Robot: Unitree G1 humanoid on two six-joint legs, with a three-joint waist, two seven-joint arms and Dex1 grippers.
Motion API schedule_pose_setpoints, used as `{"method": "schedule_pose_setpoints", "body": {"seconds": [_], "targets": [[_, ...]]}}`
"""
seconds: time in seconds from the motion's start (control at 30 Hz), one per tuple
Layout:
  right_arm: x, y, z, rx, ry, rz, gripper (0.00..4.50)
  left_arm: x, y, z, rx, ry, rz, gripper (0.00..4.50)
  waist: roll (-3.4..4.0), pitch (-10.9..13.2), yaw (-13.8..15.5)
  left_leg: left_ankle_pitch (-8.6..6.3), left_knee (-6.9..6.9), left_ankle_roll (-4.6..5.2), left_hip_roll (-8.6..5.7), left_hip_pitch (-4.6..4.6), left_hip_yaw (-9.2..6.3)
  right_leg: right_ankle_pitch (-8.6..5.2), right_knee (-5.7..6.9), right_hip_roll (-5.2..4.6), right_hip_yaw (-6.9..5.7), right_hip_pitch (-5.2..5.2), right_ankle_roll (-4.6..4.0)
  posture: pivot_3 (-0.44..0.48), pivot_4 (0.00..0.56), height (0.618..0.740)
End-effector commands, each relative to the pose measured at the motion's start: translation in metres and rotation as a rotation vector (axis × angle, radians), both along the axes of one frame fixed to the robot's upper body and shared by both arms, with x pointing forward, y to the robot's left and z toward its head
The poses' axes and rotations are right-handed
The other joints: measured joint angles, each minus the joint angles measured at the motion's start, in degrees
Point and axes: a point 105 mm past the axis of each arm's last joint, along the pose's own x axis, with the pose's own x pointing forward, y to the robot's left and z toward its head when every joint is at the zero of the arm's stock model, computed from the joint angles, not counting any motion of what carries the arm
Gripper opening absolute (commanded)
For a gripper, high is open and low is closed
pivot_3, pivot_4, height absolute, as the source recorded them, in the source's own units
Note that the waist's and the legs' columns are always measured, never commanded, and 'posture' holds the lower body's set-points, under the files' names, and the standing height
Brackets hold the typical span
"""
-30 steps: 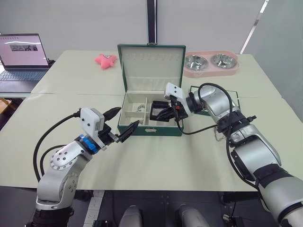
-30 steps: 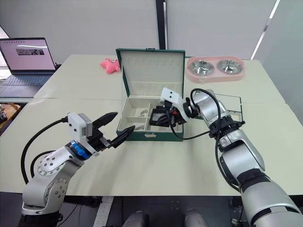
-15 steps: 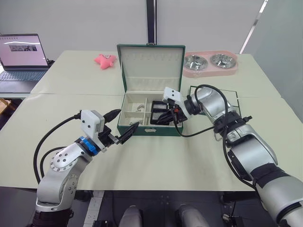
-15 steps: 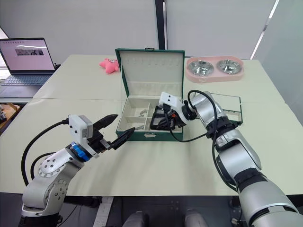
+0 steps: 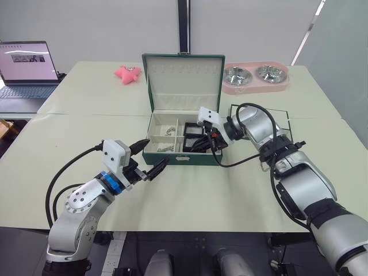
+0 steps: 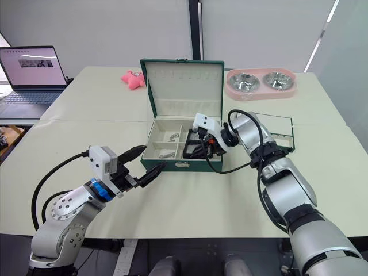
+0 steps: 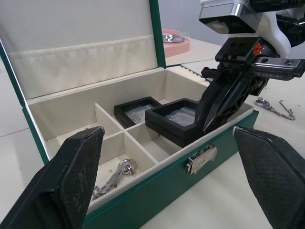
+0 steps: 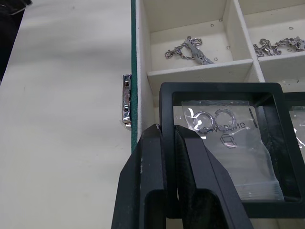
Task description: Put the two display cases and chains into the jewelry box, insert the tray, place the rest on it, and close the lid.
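I'm holding the right gripper (image 7: 217, 107) still at the jewelry box (image 5: 183, 158); it is over the front-right compartment at about rim level. Its jaws are clamped on the edge of one display case (image 8: 224, 143), which is now sitting tilted across the compartment, one corner resting near the front wall. The second display case (image 7: 137, 109) is already lying flat in the compartment just behind it. Chains: one (image 8: 189, 49) is lying in the front-left compartment, another (image 8: 279, 44) in the back-left one. A third chain (image 7: 272, 107) is lying on the table (image 5: 190, 195) to the right of the box, so that one is left to do.

The left gripper (image 5: 148, 159) has been pulling back and lowering slightly; it's now hovering just in front of the box's front-left corner, jaws apart, holding nothing.

The lid (image 5: 183, 77) is standing open and upright. The tray (image 6: 275, 126) is sitting on the table behind my right arm, not yet inserted.

My read: both cases are nearly in. Next I'm needing to release and let this case settle flat; risk is it staying propped on the divider and blocking the tray. Then the loose chain, then the tray.
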Motion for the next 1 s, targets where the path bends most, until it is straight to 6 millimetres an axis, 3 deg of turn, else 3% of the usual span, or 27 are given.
{"method": "schedule_pose_setpoints", "body": {"seconds": [0.03, 0.27, 0.33, 0.6, 0.77, 1.0], "targets": [[0.000, 0.003, 0.009, 0.015, -0.023, 0.011, 0.02, -0.003, -0.002, 0.009, 0.008, -0.049, -0.011, 4.50, 0.00, 0.0, 0.0, 0.00, 0.00, 0.00, 0.00, 0.00, 0.00, 0.00, 0.00, 0.00, 0.00, 0.00, 0.00, 0.000, 0.150, 0.740], [0.003, 0.003, 0.009, 0.014, -0.041, 0.000, 0.02, -0.002, -0.002, 0.010, 0.008, -0.053, -0.012, 4.50, 0.00, 0.0, 0.0, 0.00, -0.01, 0.00, 0.00, 0.00, 0.00, 0.00, 0.00, 0.00, 0.00, 0.00, 0.00, 0.000, 0.150, 0.740], [0.005, 0.004, 0.013, 0.027, -0.058, -0.009, 0.74, -0.002, -0.002, 0.010, 0.008, -0.053, -0.011, 4.50, 0.00, 0.0, 0.0, 0.00, -0.01, 0.00, 0.00, 0.00, 0.00, 0.00, 0.00, 0.00, 0.00, 0.00, 0.00, 0.000, 0.150, 0.740], [0.014, 0.002, 0.029, 0.072, -0.110, -0.049, 2.71, -0.001, -0.003, 0.009, 0.003, -0.052, -0.016, 4.50, 0.00, 0.0, 0.0, 0.00, -0.02, 0.00, 0.00, 0.00, 0.00, 0.00, -0.01, 0.00, 0.00, -0.01, 0.00, 0.000, 0.150, 0.740], [0.017, 0.001, 0.037, 0.115, -0.135, -0.064, 4.31, 0.000, -0.003, 0.009, 0.000, -0.051, -0.020, 4.50, 0.01, 0.0, 0.0, 0.00, -0.02, 0.00, 0.00, 0.00, 0.01, 0.00, -0.02, 0.00, 0.00, -0.01, 0.00, 0.000, 0.150, 0.740], [0.015, -0.005, 0.057, 0.281, -0.138, -0.064, 4.46, 0.003, -0.004, 0.011, -0.010, -0.029, -0.025, 4.50, 0.01, 0.0, 0.0, 0.00, -0.03, 0.00, 0.00, -0.01, 0.02, 0.00, -0.03, 0.00, 0.01, 0.00, 0.00, 0.000, 0.150, 0.740]]}}
